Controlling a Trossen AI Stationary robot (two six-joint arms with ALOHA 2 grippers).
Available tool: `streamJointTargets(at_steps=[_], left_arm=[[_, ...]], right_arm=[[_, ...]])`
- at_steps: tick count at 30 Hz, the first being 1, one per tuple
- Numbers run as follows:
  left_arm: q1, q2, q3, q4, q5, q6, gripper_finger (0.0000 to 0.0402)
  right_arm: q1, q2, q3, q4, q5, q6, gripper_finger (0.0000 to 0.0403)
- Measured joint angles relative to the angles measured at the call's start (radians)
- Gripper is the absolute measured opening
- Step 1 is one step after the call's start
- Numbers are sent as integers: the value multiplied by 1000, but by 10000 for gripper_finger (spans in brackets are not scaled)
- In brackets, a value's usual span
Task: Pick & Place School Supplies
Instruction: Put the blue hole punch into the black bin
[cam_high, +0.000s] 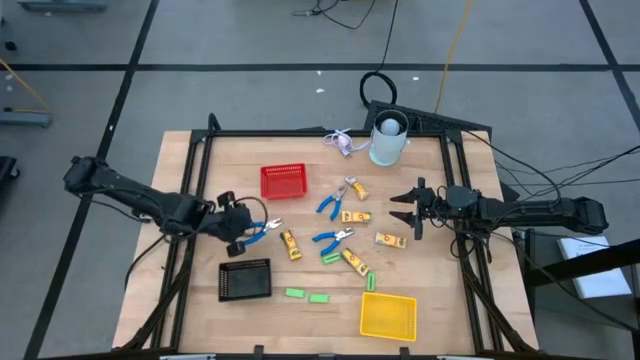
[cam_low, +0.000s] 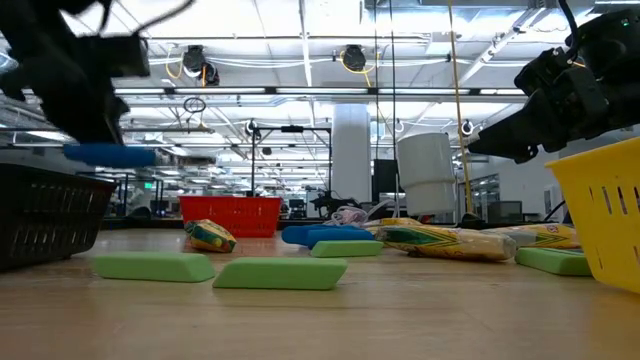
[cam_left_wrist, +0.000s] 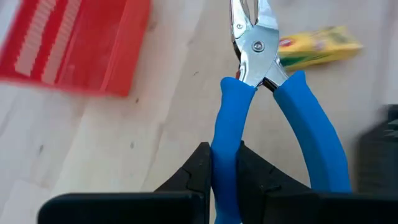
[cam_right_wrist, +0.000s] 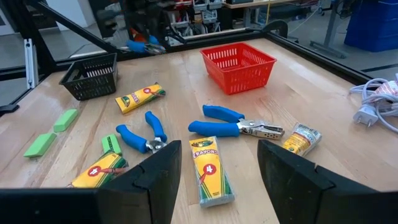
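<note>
High view: we see the left gripper (cam_high: 243, 232) near the table's left edge, pinched on blue-handled pliers (cam_high: 262, 231) that point from it toward the table's middle. The black basket (cam_high: 245, 280) sits just beside it, toward the near edge; the red basket (cam_high: 282, 181) lies on the far side. The right gripper (cam_high: 405, 212) hangs spread near the right edge, with crayon packs (cam_high: 356, 216) and two more pliers (cam_high: 333, 238) between the arms.

Low view: the carried tool's blue handle (cam_low: 108, 154) hangs clear above the black basket's rim (cam_low: 50, 180), while green erasers (cam_low: 280, 272) lie on the wood in front.

Left wrist view: the fingers (cam_left_wrist: 193, 177) clamp one blue handle; the tool's long axis runs straight out from the gripper.

Right wrist view: the open fingers (cam_right_wrist: 155, 177) frame a crayon pack (cam_right_wrist: 210, 169), lying lengthwise toward them. We judge the left arm's short drop toward the black basket to be the deciding move.
</note>
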Motion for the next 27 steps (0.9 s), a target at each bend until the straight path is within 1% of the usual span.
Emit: streamJointTargets(at_steps=[3, 6, 8, 12, 16, 19, 23, 27], left_arm=[[-91, 0, 57, -12, -2, -1, 40], [-177, 0, 83, -29, 24, -30, 40], [-229, 8, 86, -47, 35, -83, 40], [-329, 40, 86, -121, 54, -246, 40], [-414, 85, 86, -102, 73, -338, 40], [-452, 123, 86, -65, 74, -371, 40], [-479, 168, 86, 3, 81, -379, 40], [-493, 221, 86, 14, 98, -400, 40]], right_arm=[[0, 0, 0, 0, 0, 12, 201], [0, 0, 0, 0, 0, 19, 201], [0, 0, 0, 0, 0, 19, 201], [0, 0, 0, 0, 0, 19, 201], [0, 0, 0, 0, 0, 19, 201], [0, 0, 0, 0, 0, 19, 201], [0, 0, 0, 0, 0, 22, 201], [0, 0, 0, 0, 0, 22, 201]])
